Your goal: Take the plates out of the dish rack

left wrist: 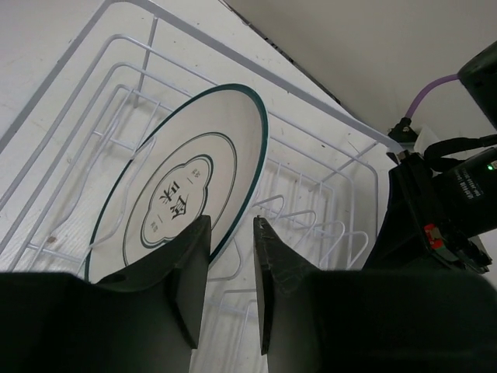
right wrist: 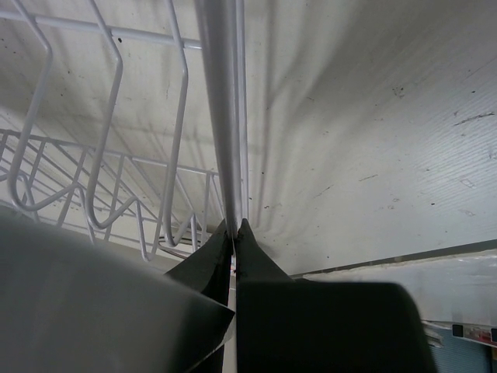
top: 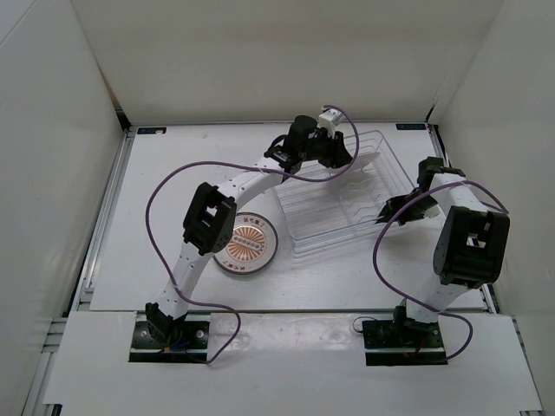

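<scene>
The white wire dish rack [top: 334, 221] stands at the middle right of the table. A white plate [left wrist: 194, 163] with a dark green rim and a green emblem stands tilted on edge in the rack [left wrist: 326, 109]. My left gripper [left wrist: 231, 221] is open, its fingers beside that plate's rim with a gap still showing; in the top view it [top: 345, 154] hangs over the rack's far middle part. The sunburst plate [top: 245, 243] lies flat on the table left of the rack. My right gripper [right wrist: 235, 225] is shut on the rack's rim wire [right wrist: 221, 93], at its right side [top: 383, 219].
The right arm's wrist [left wrist: 446, 194] and purple cable [left wrist: 425, 93] stand just beyond the rack's right side. White walls enclose the table on three sides. The left arm [top: 208, 221] arches over the table beside the sunburst plate.
</scene>
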You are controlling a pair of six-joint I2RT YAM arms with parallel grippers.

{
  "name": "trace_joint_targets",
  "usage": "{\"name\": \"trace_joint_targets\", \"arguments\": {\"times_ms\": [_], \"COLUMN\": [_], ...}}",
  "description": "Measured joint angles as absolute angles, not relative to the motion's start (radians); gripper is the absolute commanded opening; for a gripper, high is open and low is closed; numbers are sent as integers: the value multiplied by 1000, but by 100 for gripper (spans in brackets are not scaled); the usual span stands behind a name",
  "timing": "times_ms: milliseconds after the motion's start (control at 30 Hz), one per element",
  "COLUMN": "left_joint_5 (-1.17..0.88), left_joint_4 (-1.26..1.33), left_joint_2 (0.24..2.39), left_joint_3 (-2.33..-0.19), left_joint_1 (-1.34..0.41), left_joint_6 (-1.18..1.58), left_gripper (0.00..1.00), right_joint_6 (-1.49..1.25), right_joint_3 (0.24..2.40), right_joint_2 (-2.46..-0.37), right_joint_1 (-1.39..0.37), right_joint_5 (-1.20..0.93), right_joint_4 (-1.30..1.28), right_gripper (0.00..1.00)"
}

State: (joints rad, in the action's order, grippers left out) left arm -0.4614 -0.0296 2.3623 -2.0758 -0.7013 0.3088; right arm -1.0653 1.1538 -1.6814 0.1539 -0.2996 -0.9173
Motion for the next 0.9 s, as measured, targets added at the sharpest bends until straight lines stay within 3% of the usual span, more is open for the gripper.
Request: {"name": "trace_joint_targets", "arguments": {"times_ms": [67,100,133,267,333,433,467,533,567,667,900], "left_joint_5": [-462,-464,-467,-491,-491,-490,-489,-479,-478,-489,-514], "left_joint_4": [-19,-14,-10,-15,-14,-4,-1,6,12,84,109], "left_joint_2": [2371,2374,2375,2382,2389,2397,2399,2405,2409,2415,2406], "left_joint_3": [-2076,-2076,-2076,-2075,-2074,-2074,-2075,-2075,-2075,-2094,-2112], "left_joint_1": [-701,-700,-699,-704,-708,-707,-706,-701,-697,-687,-691], "left_joint_6": [316,319,322,339,337,340,342,341,343,313,327], "left_gripper": [41,49,77,88,88,77,60,42,25,4,0], "right_joint_6": [-1068,-1069,-1070,-1078,-1082,-1085,-1087,-1091,-1091,-1070,-1041], "right_joint_3": [1155,1156,1156,1156,1156,1156,1156,1156,1156,1155,1127], "right_joint_2": [-1680,-1680,-1680,-1680,-1680,-1679,-1678,-1677,-1676,-1674,-1651], "right_joint_1": [154,154,154,154,153,153,153,153,153,153,141], "right_joint_5": [-300,-300,-300,-300,-302,-301,-301,-298,-296,-290,-287], "right_joint_4": [-920,-921,-923,-923,-923,-924,-925,-934,-943,-960,-973], "right_gripper": [0,0,0,0,0,0,0,0,0,0,0]}}
